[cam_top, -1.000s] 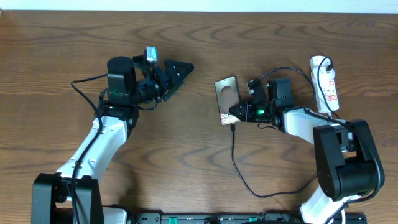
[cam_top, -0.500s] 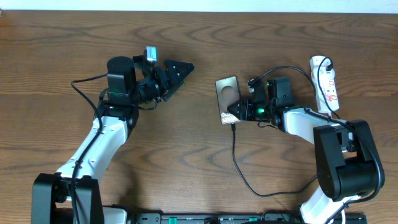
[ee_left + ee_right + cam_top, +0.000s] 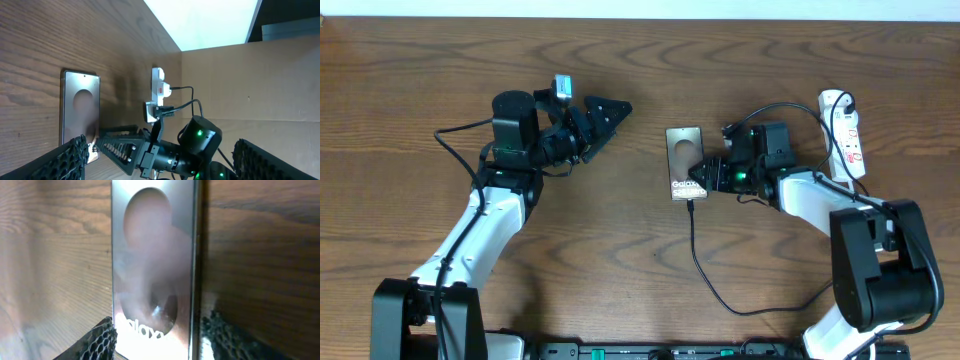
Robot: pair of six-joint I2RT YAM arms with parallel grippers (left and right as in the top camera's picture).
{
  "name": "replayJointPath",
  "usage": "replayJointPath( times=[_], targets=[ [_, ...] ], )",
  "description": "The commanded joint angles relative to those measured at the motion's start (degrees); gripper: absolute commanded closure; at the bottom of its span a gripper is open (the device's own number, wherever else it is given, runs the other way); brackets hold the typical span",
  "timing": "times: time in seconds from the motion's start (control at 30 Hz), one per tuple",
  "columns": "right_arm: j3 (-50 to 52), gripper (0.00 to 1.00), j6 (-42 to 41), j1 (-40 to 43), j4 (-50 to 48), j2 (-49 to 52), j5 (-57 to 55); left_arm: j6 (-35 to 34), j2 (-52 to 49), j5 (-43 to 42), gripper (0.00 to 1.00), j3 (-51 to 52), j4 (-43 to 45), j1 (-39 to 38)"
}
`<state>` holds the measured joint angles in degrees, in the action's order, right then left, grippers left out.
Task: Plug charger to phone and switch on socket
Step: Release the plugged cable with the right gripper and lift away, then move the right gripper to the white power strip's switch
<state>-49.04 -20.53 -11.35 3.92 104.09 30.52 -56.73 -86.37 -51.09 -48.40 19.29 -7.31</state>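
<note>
The right gripper [image 3: 700,180] has its fingers [image 3: 97,337] spread apart, at the right edge of the phone's [image 3: 150,255] near end. The charger [image 3: 695,250] tip meets that same end, just beside the gripper. The socket [image 3: 844,135] lies well behind the gripper. Far across the table [image 3: 640,60], the left gripper [image 3: 607,108] is spread wide and holds nothing.

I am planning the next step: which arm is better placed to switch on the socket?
Right. The socket lies close beside the right arm; the left claw hangs far off, beyond the phone.
</note>
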Motion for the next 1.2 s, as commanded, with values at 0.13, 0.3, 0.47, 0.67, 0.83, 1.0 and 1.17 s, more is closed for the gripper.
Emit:
replayJointPath(
  times=[0.13, 0.3, 0.47, 0.67, 0.83, 1.0, 1.17],
  targets=[
    [-5.88, 0.40, 1.20, 0.00, 13.31, 0.11, -6.75, 0.79, 0.96, -0.28, 0.07, -0.79, -0.02, 0.24],
    [-19.91, 0.27, 8.04, 0.02, 33.38, -3.15, -6.58, 0.79, 0.96, -0.28, 0.07, -0.76, -0.02, 0.24],
    [-35.21, 0.12, 12.33, 0.17, 50.25, -4.44, -18.80, 0.81, 0.96, -0.28, 0.07, -0.76, -0.02, 0.24],
    [-41.33, 0.01, 12.55, 2.82, 50.12, -4.46, -37.24, 0.79, 0.96, -0.28, 0.07, -0.76, -0.02, 0.24],
    [-40.59, 0.01, 12.52, 6.03, 42.73, -4.35, -47.12, 0.81, 0.96, -0.28, 0.07, -0.76, -0.02, 0.24],
    [-39.10, 0.01, 12.50, 11.67, 35.32, -4.33, -51.23, 0.79, 0.96, -0.28, 0.07, -0.76, -0.02, 0.24],
    [-38.88, 0.01, 12.50, 17.75, 33.48, -3.43, -51.23, 0.81, 0.96, -0.28, 0.07, -0.76, -0.02, 0.24]
  ],
)
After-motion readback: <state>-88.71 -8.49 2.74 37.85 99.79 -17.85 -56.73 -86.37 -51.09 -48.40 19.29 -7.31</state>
